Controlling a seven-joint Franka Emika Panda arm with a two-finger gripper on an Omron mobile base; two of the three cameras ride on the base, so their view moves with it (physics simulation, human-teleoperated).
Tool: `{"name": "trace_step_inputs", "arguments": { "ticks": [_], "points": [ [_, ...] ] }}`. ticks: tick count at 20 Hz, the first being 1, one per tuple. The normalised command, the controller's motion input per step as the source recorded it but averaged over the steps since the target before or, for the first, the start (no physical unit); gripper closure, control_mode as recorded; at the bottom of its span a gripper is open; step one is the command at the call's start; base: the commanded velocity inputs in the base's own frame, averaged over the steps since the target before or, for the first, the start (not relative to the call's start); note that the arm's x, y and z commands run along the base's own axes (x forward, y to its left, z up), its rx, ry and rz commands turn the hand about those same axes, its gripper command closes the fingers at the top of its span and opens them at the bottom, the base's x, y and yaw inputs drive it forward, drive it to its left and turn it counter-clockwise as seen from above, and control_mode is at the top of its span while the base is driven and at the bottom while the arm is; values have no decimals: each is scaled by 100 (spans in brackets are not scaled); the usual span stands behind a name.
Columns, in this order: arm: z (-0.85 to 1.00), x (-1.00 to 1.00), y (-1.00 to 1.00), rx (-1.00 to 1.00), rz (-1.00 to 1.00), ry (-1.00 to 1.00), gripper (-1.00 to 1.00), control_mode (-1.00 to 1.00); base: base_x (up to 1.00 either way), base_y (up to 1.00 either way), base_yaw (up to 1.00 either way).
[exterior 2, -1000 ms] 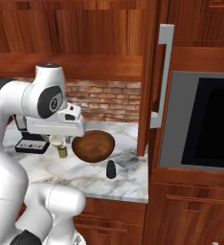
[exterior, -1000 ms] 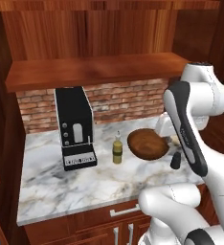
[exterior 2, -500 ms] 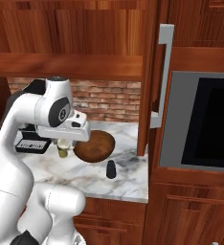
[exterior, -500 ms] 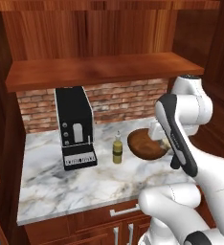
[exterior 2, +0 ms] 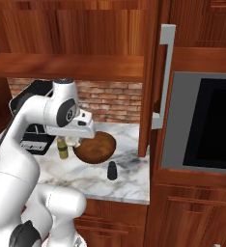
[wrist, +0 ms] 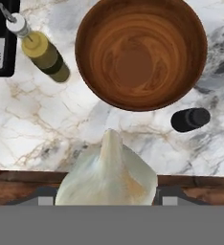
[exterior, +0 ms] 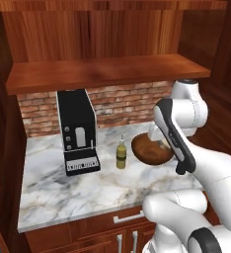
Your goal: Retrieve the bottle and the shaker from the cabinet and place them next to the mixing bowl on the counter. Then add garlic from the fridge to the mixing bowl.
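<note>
One pale, papery garlic bulb [wrist: 108,174] sits clamped in the claw [wrist: 106,194], above the marble bench [wrist: 28,129] just short of the round brown wooden mixing bowl [wrist: 140,52]. Over the last second the arm has swung in closer over the bowl. Olive-green oil bottle [wrist: 42,50] and small black shaker [wrist: 190,119] already flank it; only the drop remains.
</note>
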Motion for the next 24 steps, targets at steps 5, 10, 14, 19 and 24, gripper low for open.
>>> {"name": "trace_step_inputs", "arguments": {
  "ticks": [5, 10, 14, 19, 24],
  "points": [
    [-14, 22, -1, -3, 0, -5, 100, -100, 0, 0, 0],
    [-22, 27, -9, 0, 0, -1, 100, -100, 0, 0, 0],
    [-23, 37, -10, 0, 0, 0, 100, -100, 0, 0, 0],
    [-29, 30, -2, 0, 0, 0, 100, -100, 0, 0, 0],
    [-31, 28, 0, 0, 0, 0, 100, -100, 0, 0, 0]
  ]
}}
